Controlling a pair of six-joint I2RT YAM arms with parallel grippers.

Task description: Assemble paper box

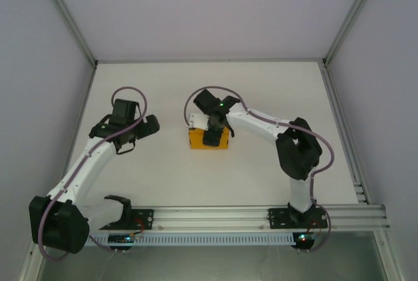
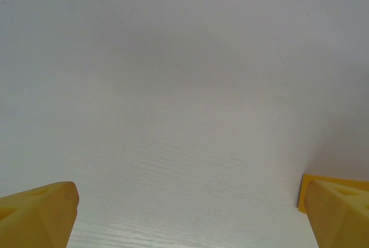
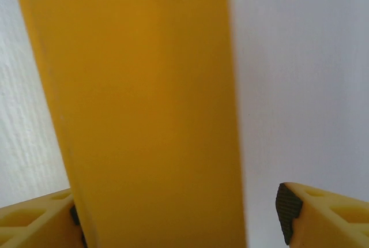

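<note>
White worktop (image 1: 261,91), aluminium rail (image 1: 222,214) along near edge. Right pincer (image 1: 213,134) over paper box (image 1: 196,141), hiding its middle. Jaws parted astride it: one finger (image 3: 34,219) touching, other pad (image 3: 286,213) apart. Left pincer (image 1: 149,126) just left of box, spread wide, holding nothing. Box plain orange, rectangular, mid-worktop.

We're looking at a robot lab cell, no question. A bare white table (image 1: 163,183) sits boxed in on three sides by plain pale walls (image 1: 209,6), with metal corner posts (image 1: 66,14) slanting up at the back. An aluminium rail (image 1: 215,214) runs along the near edge, and bolted to it are two white-and-black robot arms, the left arm (image 1: 85,163) and the right arm (image 1: 261,121). Purplish cables (image 1: 130,88) loop along both, and a small green light (image 1: 223,105) glows on the right arm.
</note>
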